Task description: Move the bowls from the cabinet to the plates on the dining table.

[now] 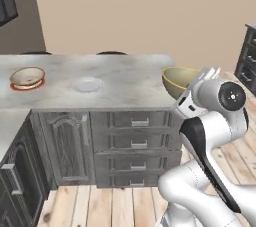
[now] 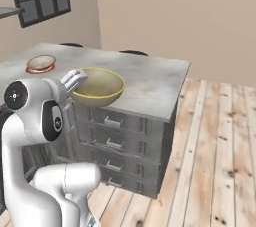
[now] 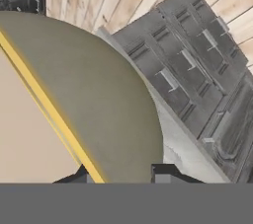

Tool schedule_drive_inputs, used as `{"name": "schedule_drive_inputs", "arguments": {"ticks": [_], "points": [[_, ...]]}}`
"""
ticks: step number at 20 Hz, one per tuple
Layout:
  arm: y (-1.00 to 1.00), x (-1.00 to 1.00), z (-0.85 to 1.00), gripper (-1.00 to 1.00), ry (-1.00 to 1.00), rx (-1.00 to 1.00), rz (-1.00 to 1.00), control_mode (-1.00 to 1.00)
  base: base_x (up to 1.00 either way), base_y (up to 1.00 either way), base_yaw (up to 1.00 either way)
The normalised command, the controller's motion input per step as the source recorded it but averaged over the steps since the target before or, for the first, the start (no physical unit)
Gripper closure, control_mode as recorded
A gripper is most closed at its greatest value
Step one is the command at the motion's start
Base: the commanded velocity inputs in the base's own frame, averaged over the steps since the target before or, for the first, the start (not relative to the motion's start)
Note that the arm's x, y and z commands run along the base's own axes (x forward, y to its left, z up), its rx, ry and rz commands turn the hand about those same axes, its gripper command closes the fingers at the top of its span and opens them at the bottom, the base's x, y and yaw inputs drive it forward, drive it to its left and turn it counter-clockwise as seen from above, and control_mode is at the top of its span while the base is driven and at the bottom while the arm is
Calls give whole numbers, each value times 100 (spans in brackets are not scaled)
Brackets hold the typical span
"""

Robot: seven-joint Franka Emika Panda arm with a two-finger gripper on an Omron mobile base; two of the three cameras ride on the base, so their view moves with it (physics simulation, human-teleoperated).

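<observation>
**Now: bowl carried at the bench corner**

Gripper, partly closed, clamps the rim of a tan bowl; one finger lies inside the rim and the other outside, as the hand view shows with the yellow rim running between the two finger tips. The held bowl sits just ahead of the gripper, tilted, above the near corner of the marble bench. Whether its base touches the top cannot be told. In the left base view the same bowl hangs at the bench's right end, directly beside the gripper.

Well away from the gripper, at the far end of the bench, a second bowl rests on the red-rimmed plate. Between that pair and the gripper lies the plain pale plate, flat on the top and bare. The right base view shows the bowl on its red-rimmed plate beyond the gripper.

Below the gripper, grey drawers front the bench base; plank floor spreads beneath.
</observation>
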Motion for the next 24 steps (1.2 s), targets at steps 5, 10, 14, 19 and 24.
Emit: {"name": "schedule_drive_inputs", "arguments": {"ticks": [5,10,14,19,24], "points": [[0,0,0,100,0,0,0,100,40,58,-38],[0,0,0,100,0,0,0,100,51,51,-35],[0,0,0,100,0,0,0,100,54,58,-32],[0,0,0,100,0,0,0,100,37,65,-29],[0,0,0,100,0,0,0,100,25,56,-22]]}}
